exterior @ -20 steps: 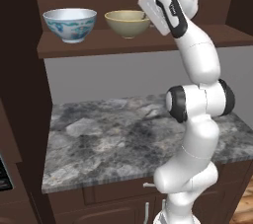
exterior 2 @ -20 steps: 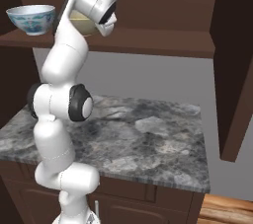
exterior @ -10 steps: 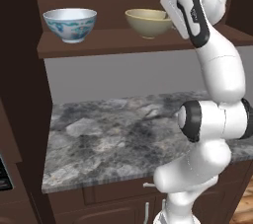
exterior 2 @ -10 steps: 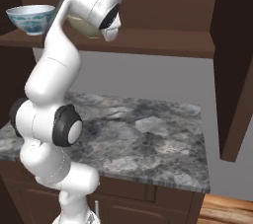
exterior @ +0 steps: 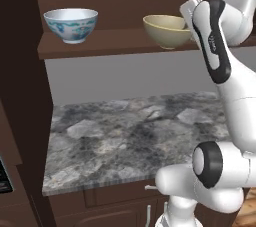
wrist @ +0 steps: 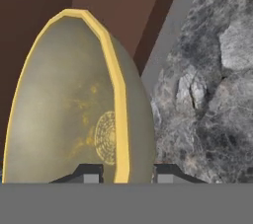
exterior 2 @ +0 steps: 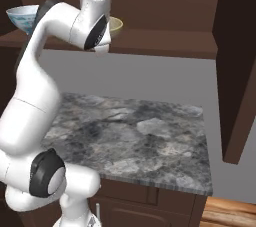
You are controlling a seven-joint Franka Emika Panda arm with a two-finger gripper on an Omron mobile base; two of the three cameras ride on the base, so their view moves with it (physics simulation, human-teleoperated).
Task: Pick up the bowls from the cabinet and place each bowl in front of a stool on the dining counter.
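The tool (wrist: 122, 171) is clamped on the olive-tan bowl's (wrist: 69, 99) yellow rim, one finger inside, one outside; the grey marbled surface (wrist: 207, 85) lies beyond.

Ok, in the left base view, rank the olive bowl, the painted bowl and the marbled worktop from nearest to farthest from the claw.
1. Olive bowl: its rim is between the fingers of the claw, near the shelf's middle.
2. Painted bowl: on the same shelf, well off to the left.
3. Marbled worktop: far below the shelf.
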